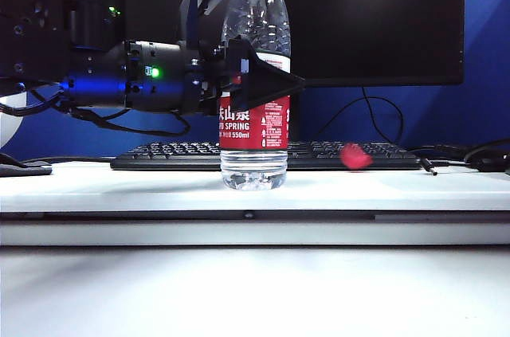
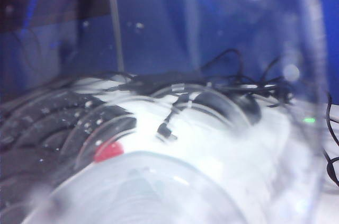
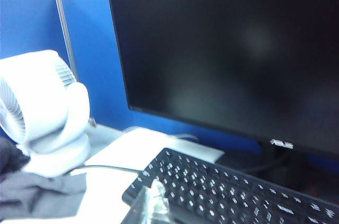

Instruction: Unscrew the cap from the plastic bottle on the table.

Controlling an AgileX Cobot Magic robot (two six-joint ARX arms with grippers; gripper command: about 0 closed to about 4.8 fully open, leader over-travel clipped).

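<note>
The plastic bottle stands upright on the white table, in front of the keyboard. My left gripper comes in from the left and is shut on the bottle's middle, on the upper part of the red label. A red band shows at the neck, and the mouth is cut off by the exterior view's top edge. The cap is a blurred red spot off the bottle, low by the keyboard's right part. In the left wrist view the bottle fills the picture and the cap shows through it. My right gripper's shut fingertips show at the right wrist view's bottom edge.
A black keyboard and a dark monitor stand behind the bottle, with cables at the right. The right wrist view shows a white fan and a grey cloth.
</note>
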